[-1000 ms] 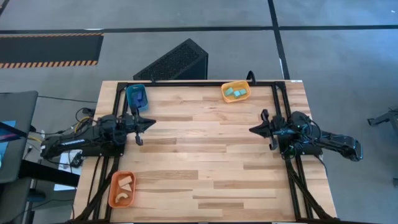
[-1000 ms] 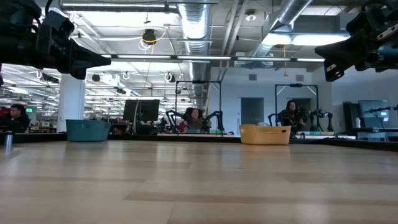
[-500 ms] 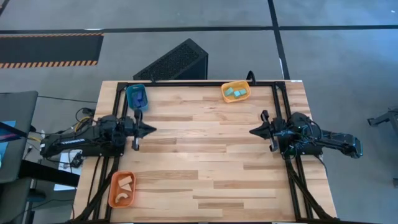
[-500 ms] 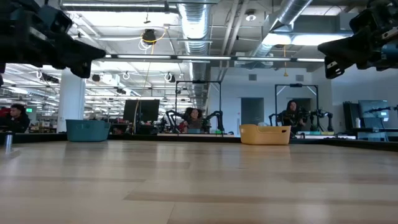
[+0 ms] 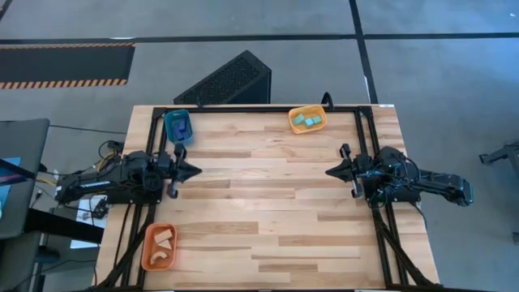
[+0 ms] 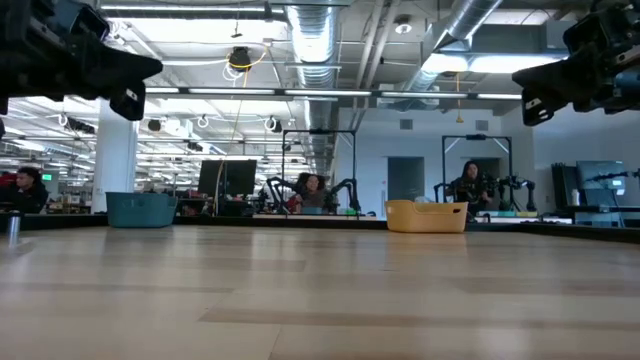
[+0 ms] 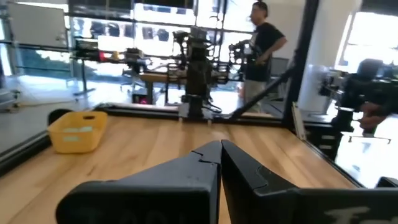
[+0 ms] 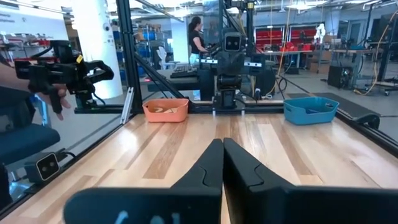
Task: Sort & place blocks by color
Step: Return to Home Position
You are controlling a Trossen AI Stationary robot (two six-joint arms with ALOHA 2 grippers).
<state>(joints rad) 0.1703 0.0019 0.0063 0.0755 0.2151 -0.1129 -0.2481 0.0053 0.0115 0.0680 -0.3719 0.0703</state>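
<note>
Left edge of the table (image 5: 268,203): the left arm reaches in high across the frame. The left gripper (image 5: 196,169) points in toward the middle, above the boards, touching nothing. Its wrist camera shows the two fingers (image 7: 186,171) pressed tip to tip with nothing between them.

Far-left corner: teal tray (image 5: 178,126), just beyond the left gripper. It holds dark blue blocks (image 5: 180,127); count unclear from above.

Near-left corner: orange tray (image 5: 159,246). In it lie tan blocks (image 5: 166,237), at least two pale pieces, one near each end.

Far edge, right of centre: yellow tray (image 5: 308,120). In it sit cyan blocks (image 5: 306,122), close together, about three.

Right edge: the right arm is folded much like the left. The right gripper (image 5: 328,171) points inward, facing the left one and well apart from it across the boards. Its fingers (image 8: 202,168) lie flat against each other, gripping nothing.

From table height both grippers hang high over the top, one at each side, with the teal and yellow trays far back between them.
</note>
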